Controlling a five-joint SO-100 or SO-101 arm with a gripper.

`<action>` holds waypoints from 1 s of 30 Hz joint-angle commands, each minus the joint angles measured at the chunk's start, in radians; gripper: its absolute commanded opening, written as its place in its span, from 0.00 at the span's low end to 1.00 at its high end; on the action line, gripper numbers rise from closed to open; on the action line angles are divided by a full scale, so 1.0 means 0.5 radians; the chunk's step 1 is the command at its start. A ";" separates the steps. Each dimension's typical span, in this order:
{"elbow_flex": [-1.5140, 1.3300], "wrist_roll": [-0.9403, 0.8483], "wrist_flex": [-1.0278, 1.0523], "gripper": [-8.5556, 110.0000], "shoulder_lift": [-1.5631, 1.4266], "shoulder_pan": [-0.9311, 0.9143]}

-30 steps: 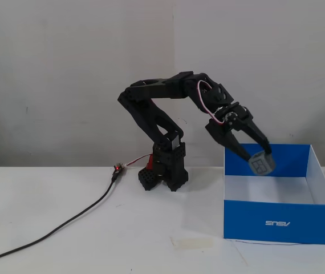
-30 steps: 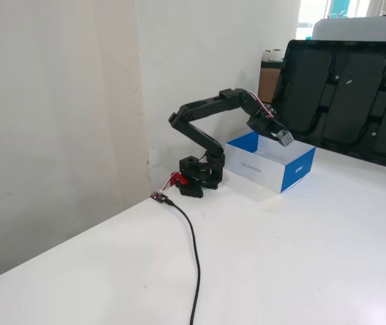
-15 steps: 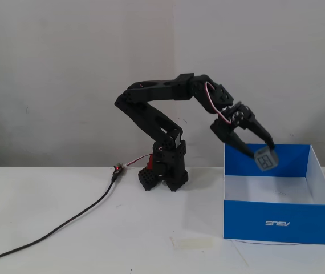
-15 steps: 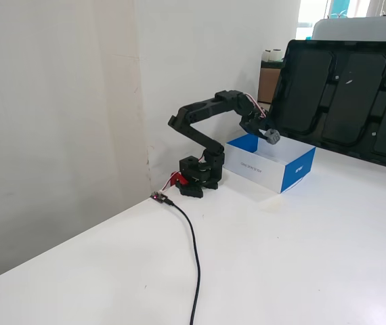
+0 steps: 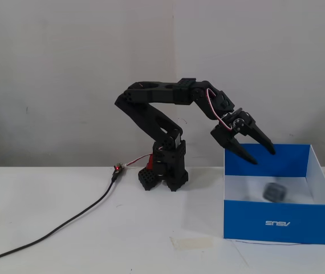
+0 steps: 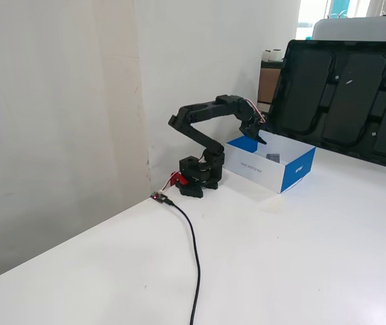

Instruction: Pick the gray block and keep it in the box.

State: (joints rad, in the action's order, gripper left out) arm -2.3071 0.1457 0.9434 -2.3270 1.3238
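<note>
arm: elbow high, reaching right | gripper [image 5: 263, 156]: angled down-right, jaws spread, empty

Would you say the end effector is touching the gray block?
Apart. A fixed view shows the open end effector above the box, the blurred gray block well below it.

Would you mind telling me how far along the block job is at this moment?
Done: the gray block lies inside the box, blurred in a fixed view, so perhaps not yet settled. In hand: nothing; the claw hangs open and empty above the box's rear wall. Left: probably just pulling the arm away.
</note>
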 commanded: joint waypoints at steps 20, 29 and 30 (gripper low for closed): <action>0.242 -0.178 0.233 0.07 -0.018 -1.651; -0.270 -0.175 -0.009 0.07 -0.285 -2.577; -0.319 -0.178 -0.015 0.07 -0.334 -2.638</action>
State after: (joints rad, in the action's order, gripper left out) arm -2.4237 0.0629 0.9710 -2.3991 0.1350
